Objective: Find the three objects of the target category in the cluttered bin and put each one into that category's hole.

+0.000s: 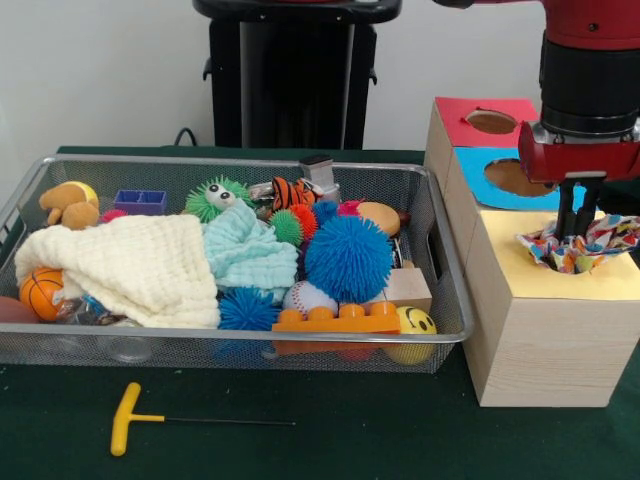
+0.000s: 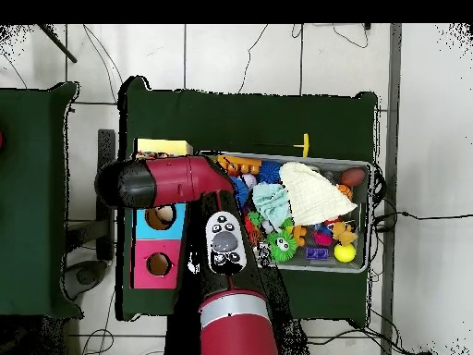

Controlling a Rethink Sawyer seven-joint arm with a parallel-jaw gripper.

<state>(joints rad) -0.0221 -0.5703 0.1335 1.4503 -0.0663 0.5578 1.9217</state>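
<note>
Wire-mesh bin (image 1: 445, 300), silver, on a dark green tabletop (image 1: 350, 430), filled with mixed toys: a large cream muslin cloth (image 1: 135, 265) draped over the left half, a mint-green cloth (image 1: 245, 250) just beside it, a big blue spiky ball (image 1: 348, 258), a smaller blue spiky ball (image 1: 247, 308), a green spiky ball with eyes (image 1: 216, 198), a baseball (image 1: 308, 297), an orange building brick (image 1: 338, 319) against the near wall, a yellow smiley ball (image 1: 414, 325), a small basketball (image 1: 42, 292) and a tan plush toy (image 1: 68, 205) at the far left. To the right of the bin, a row of pale wooden boxes with coloured tops: red top (image 1: 470, 125) farthest, blue top (image 1: 480, 180) in the middle, yellow top (image 1: 560, 280) nearest. Polka-dot cloth (image 1: 585, 245), white with coloured spots, bunched at the hole in the yellow top, its edges spread over the rim. Gripper (image 1: 575, 235), red arm above, stands upright over that hole; the fingers (image 1: 567, 215) reach down into the bunched cloth and sit close together, pinching it. Yellow-handled T-shaped tool (image 1: 135, 418) lies on the tabletop in front of the bin.
</note>
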